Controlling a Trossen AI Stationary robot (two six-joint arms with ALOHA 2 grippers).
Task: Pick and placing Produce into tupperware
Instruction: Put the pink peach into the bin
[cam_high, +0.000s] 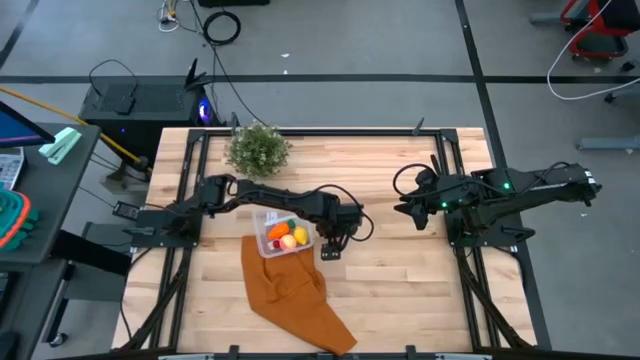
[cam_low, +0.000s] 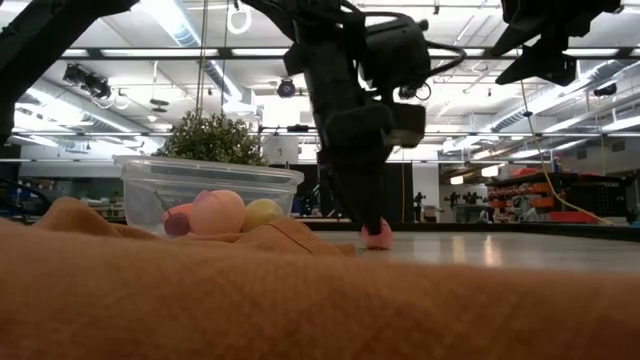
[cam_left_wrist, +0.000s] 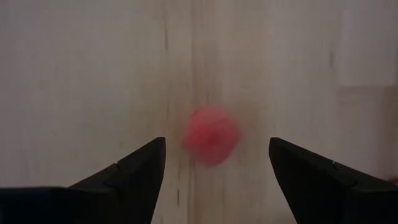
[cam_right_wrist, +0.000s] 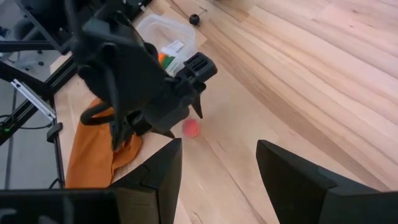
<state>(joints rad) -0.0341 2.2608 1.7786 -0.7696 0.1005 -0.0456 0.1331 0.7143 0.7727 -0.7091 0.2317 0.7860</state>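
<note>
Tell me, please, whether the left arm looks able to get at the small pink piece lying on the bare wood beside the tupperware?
Probably yes: the left gripper hangs open right over the pink piece, fingers either side, nothing between; the tupperware sits clear.

Robotics lab, ceiling strip lights, floor cables

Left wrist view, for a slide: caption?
Open left gripper poised over a small red piece on the bare wooden table.

Grey floor crossed by dark seams surrounds the wooden worktop; long ceiling lights glow above it.
</note>
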